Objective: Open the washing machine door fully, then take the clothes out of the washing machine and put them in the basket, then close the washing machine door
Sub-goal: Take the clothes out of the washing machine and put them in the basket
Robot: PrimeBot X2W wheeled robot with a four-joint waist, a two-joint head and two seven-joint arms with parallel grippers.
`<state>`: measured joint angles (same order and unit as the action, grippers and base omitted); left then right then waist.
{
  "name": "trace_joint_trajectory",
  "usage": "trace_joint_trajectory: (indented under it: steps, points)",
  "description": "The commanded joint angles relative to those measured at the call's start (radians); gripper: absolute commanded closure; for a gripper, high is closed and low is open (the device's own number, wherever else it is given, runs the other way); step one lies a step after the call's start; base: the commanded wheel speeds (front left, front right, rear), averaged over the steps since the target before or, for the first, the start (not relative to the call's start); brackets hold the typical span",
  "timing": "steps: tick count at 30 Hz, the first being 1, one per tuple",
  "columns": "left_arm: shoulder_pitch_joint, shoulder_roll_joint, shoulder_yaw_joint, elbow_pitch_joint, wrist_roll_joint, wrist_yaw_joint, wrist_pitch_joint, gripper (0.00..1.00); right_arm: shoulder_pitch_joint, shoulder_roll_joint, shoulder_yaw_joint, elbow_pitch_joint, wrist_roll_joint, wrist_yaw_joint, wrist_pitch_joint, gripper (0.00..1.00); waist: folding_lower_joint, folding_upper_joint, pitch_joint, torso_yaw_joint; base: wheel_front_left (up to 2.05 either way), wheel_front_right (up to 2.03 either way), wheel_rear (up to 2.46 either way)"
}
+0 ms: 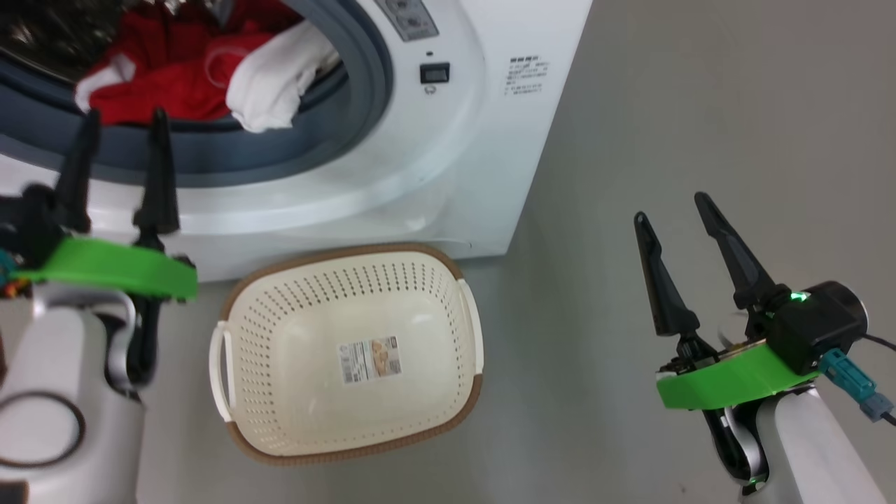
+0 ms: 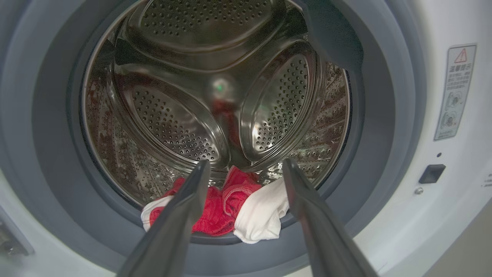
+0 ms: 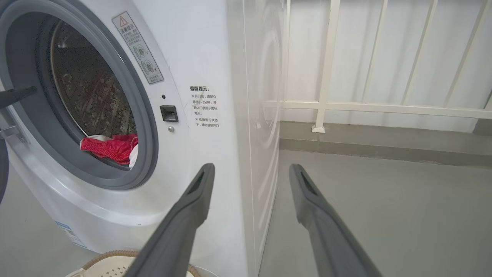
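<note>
The washing machine [image 1: 448,175] stands with its mouth uncovered. The door shows just as a dark curved sliver [image 3: 2,169] by the hinge. Red and white clothes [image 1: 189,70] lie at the drum's front lip, a white piece hanging over the grey ring [image 2: 376,127]. My left gripper [image 1: 124,122] is open in front of the mouth, and its fingers frame the clothes [image 2: 223,207] without touching them. The cream basket [image 1: 448,280] sits empty on the floor below the machine. Off to the right, my right gripper [image 1: 670,210] is open over bare floor, holding nothing.
Grey floor [image 1: 700,105] stretches right of the machine. In the right wrist view a white railing [image 3: 326,104] and a low grey kerb [image 3: 384,142] run behind the machine's right side. The basket's rim [image 3: 111,256] lies well to the left of my right gripper.
</note>
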<state>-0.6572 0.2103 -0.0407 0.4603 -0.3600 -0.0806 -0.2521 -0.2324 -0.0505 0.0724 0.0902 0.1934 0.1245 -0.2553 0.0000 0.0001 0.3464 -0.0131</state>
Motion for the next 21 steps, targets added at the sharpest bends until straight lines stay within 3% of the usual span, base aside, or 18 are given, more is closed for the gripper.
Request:
trace_joint_trajectory:
  steps: [1,10,21]
  points:
    - [-0.058,0.039,0.037,-0.002,0.008,-0.011,-0.01,0.0,-0.026,0.0,0.019,-0.033,-0.009,0.006,-0.006,0.0,0.0,-0.0001,0.056,-0.014,0.0,0.0,0.0]
    - [-0.215,0.074,0.039,0.11,0.014,-0.035,-0.01,0.0,-0.066,0.0,0.025,-0.057,-0.02,0.006,-0.006,0.0,0.0,-0.0001,0.151,-0.033,0.0,0.0,0.0]
    - [-0.434,0.132,-0.027,0.355,0.058,-0.04,0.031,0.0,-0.104,0.0,0.065,-0.064,-0.014,0.006,-0.006,0.0,0.0,-0.0001,0.243,-0.061,0.0,0.0,0.0]
